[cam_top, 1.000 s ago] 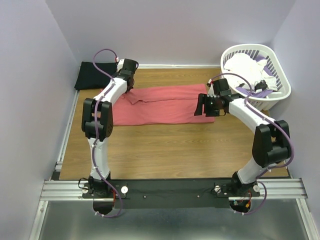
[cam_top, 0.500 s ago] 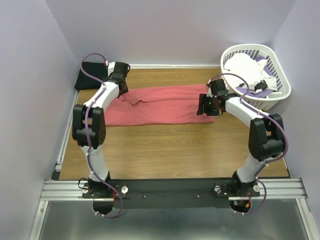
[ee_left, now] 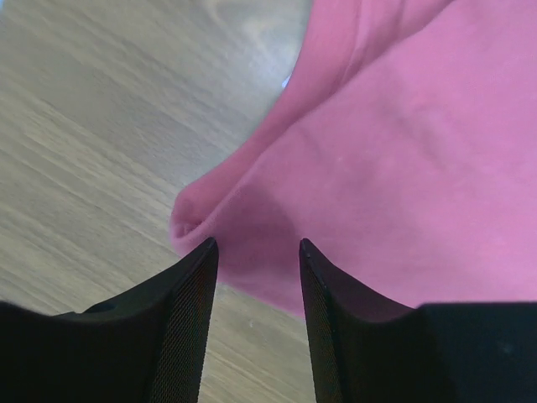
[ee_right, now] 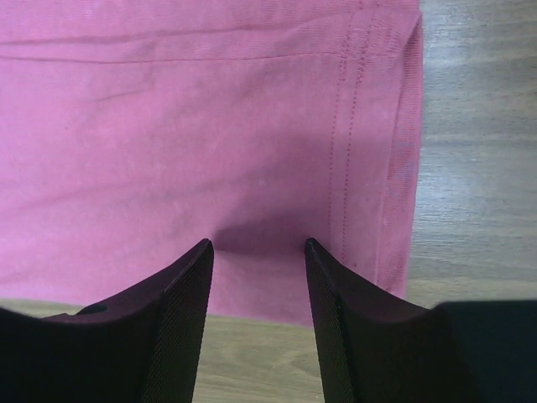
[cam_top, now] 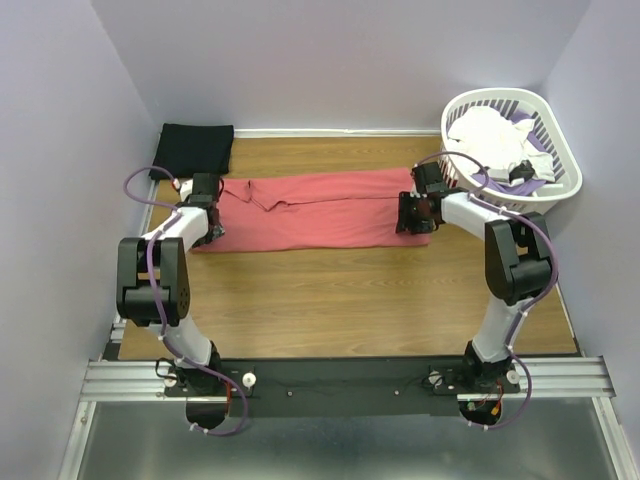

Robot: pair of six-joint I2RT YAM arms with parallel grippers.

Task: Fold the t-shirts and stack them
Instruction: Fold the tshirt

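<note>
Table [cam_top: 340, 290], one coral t-shirt [cam_top: 320, 208], one black t-shirt [cam_top: 195, 148]

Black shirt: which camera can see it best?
The top external view. The black shirt lies folded in the far left corner there, fully visible. Both wrist views miss it: they look at the coral-red shirt and table.

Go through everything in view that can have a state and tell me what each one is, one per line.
coral-red t-shirt: folded into a long strip, lying flat
black t-shirt: folded, lying in the far left corner
left hand: open, at the strip's left end
right hand: open, at the strip's hemmed right end
basket: upright, holding loose clothes
</note>
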